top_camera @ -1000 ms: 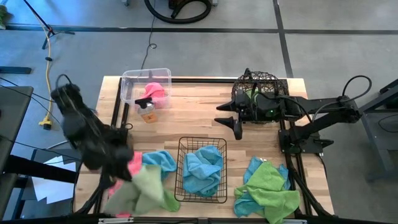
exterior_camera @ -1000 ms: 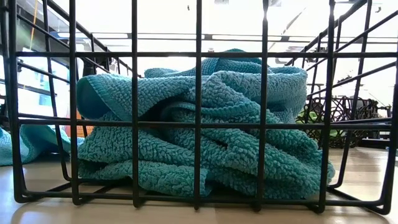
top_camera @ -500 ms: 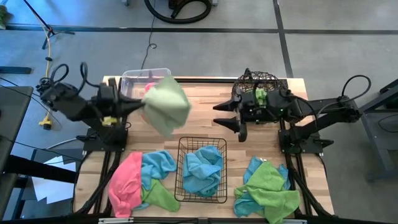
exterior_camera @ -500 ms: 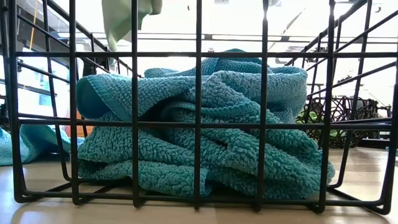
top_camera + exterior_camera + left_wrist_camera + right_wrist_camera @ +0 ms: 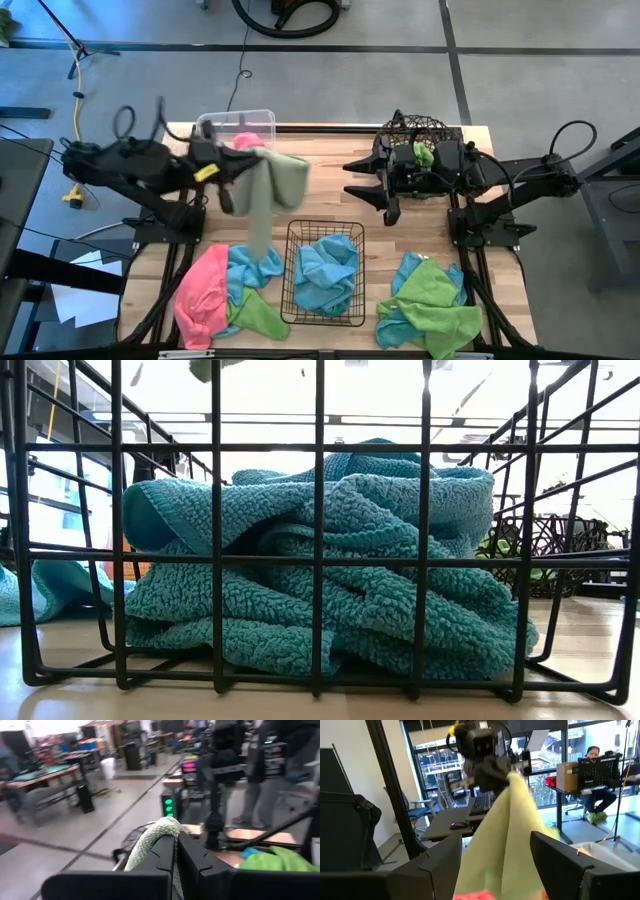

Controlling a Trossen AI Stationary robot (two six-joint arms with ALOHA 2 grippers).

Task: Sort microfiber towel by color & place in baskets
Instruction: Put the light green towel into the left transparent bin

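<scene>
My left gripper (image 5: 232,172) is raised above the table next to the clear tub (image 5: 215,128) and is shut on a lime green towel (image 5: 272,190). The towel's lowest tip shows at the top of the low view (image 5: 215,368). A pink towel (image 5: 248,143) lies in the tub. My right gripper (image 5: 365,187) is open, beside the round wire basket (image 5: 410,128), which holds a green towel (image 5: 422,152). It faces the hanging towel (image 5: 510,835). The black wire basket (image 5: 322,232) holds blue towels (image 5: 330,560). My left gripper pinches a bunched fold of the green towel (image 5: 159,832) between its two shut fingers (image 5: 192,857). The fingers are roughly level and point toward the table's right side. The towel is lifted clear of the table and hangs slack below the fingers.
A pile of pink (image 5: 200,295), blue (image 5: 255,262) and green (image 5: 262,315) towels lies at the near left. A blue and green pile (image 5: 430,305) lies at the near right. Bare wood shows between the tub and the round basket. A person sits in the room behind (image 5: 594,780).
My left gripper has risen from the near-left pile with the green towel and swung toward the far edge, then toward the table's middle. The towel has been lifted clear of the pile, billowed out, and now hangs down in a long drape.
</scene>
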